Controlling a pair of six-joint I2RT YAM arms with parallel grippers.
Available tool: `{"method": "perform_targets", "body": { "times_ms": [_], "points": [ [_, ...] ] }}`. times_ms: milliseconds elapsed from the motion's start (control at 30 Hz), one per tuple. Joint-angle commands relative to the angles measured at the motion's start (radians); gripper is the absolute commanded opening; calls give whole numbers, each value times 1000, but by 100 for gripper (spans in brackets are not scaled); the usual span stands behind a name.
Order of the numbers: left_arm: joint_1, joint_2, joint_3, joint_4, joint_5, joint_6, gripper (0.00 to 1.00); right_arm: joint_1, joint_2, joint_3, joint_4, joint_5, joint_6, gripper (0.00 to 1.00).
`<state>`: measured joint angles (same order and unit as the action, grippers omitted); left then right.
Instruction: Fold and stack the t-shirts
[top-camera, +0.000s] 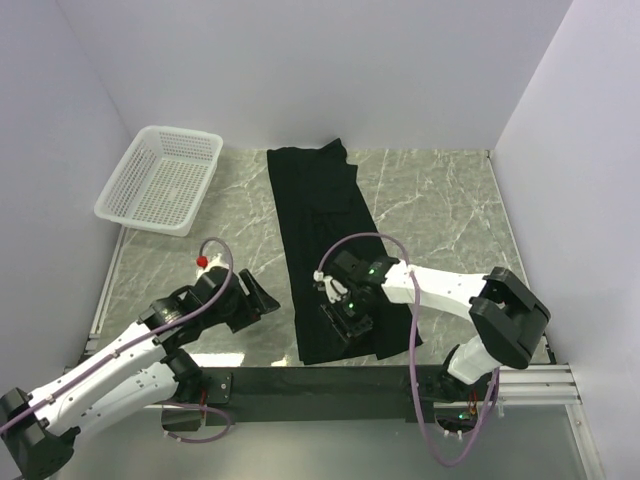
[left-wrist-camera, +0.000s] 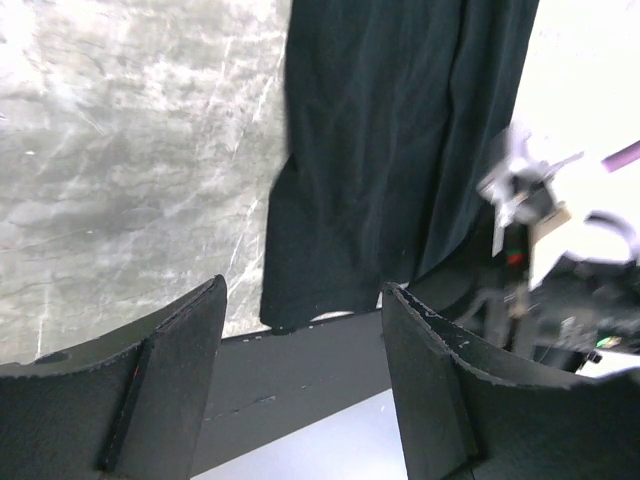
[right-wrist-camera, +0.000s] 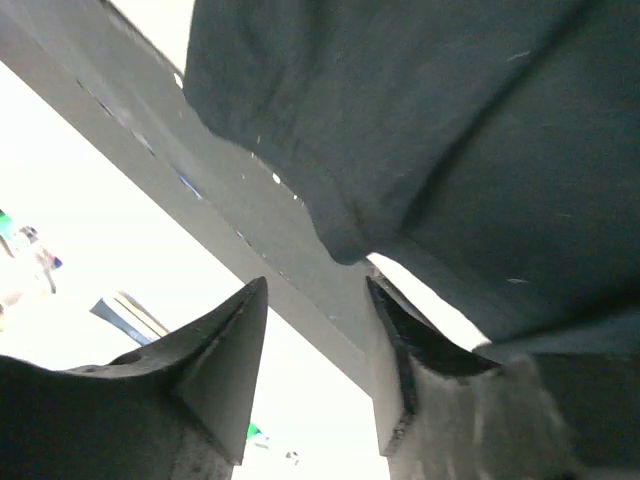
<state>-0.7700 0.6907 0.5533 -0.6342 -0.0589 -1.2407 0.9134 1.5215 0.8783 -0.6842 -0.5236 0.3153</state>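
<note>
A black t-shirt (top-camera: 325, 235) lies on the marble table as a long narrow strip, running from the back wall to the near edge. My right gripper (top-camera: 340, 322) hovers over its near end, jaws open and empty. In the right wrist view the right gripper (right-wrist-camera: 317, 282) is open and the shirt's near hem (right-wrist-camera: 420, 130) hangs just past the fingertips, close to the right finger (right-wrist-camera: 400, 340). My left gripper (top-camera: 264, 299) is open and empty just left of the shirt. In the left wrist view the left gripper (left-wrist-camera: 302, 290) faces the shirt's near corner (left-wrist-camera: 370, 170).
A white mesh basket (top-camera: 160, 180) stands at the back left. A dark bar (top-camera: 300, 380) runs along the table's near edge and also shows in the left wrist view (left-wrist-camera: 300, 370). White walls close the back and both sides. The right arm (left-wrist-camera: 540, 210) reaches in over the shirt's near part.
</note>
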Motion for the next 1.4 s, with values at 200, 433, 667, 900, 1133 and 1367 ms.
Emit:
{"method": "perform_targets", "body": {
  "times_ms": [200,433,667,900,1133,1367],
  "points": [
    [0,116,-30,145,200,92,68,-198,-84,258,-103,-73,-355,48],
    [-5,161,-90,237,344,133,69,-450,-147,328,-495,-319,-1283,56],
    [-17,207,-141,286,376,132,69,-530,-484,-39,-356,-36,-1745,65],
    [-87,294,-145,361,367,87,68,-548,-632,-205,-354,-16,-1846,68],
    [-141,411,-124,386,347,63,68,-535,-627,-271,-336,-24,-1878,69],
    [-201,443,-90,373,280,9,68,-530,-675,-324,-308,-62,-1889,69]
  ]
}}
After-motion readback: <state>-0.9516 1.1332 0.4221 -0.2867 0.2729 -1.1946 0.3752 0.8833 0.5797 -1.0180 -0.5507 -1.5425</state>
